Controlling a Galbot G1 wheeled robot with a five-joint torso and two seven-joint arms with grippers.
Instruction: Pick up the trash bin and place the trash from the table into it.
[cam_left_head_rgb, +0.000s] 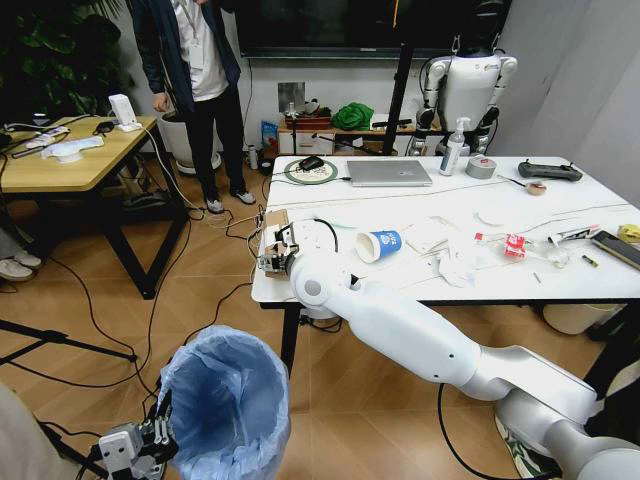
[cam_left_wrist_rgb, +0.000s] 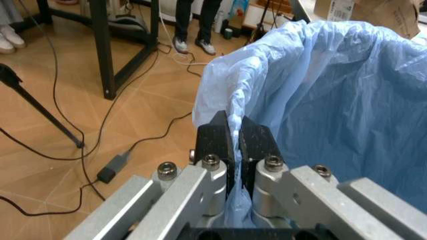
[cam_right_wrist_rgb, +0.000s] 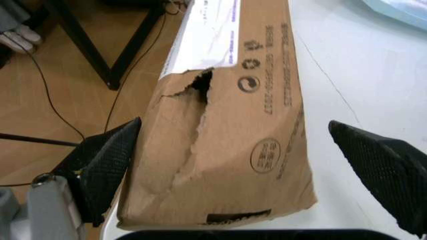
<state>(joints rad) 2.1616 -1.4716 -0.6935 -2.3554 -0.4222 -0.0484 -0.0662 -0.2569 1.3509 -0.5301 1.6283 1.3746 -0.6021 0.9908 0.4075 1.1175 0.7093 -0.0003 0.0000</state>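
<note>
The trash bin (cam_left_head_rgb: 225, 400), lined with a crinkly light-blue bag, is held up off the floor before the table's left corner. My left gripper (cam_left_head_rgb: 155, 440) is shut on its bag-covered rim (cam_left_wrist_rgb: 233, 137). The bin's blue bag (cam_left_wrist_rgb: 333, 100) opens just beyond it. My right gripper (cam_left_head_rgb: 272, 258) reaches over the white table (cam_left_head_rgb: 450, 210) at its left edge. It stands open (cam_right_wrist_rgb: 243, 160) with its fingers (cam_right_wrist_rgb: 107, 155) on either side of a torn brown cardboard box (cam_right_wrist_rgb: 233, 125), not touching it. On the table also lie a paper cup (cam_left_head_rgb: 378, 244), tissues (cam_left_head_rgb: 455, 265) and a red-capped bottle (cam_left_head_rgb: 520, 247).
A laptop (cam_left_head_rgb: 388, 172), spray bottle (cam_left_head_rgb: 455, 148) and tape roll (cam_left_head_rgb: 481, 167) sit at the table's far side. A wooden desk (cam_left_head_rgb: 70, 160) stands to the left, and cables (cam_left_head_rgb: 100, 330) trail across the floor. A white humanoid robot (cam_left_head_rgb: 465, 85) stands behind the table.
</note>
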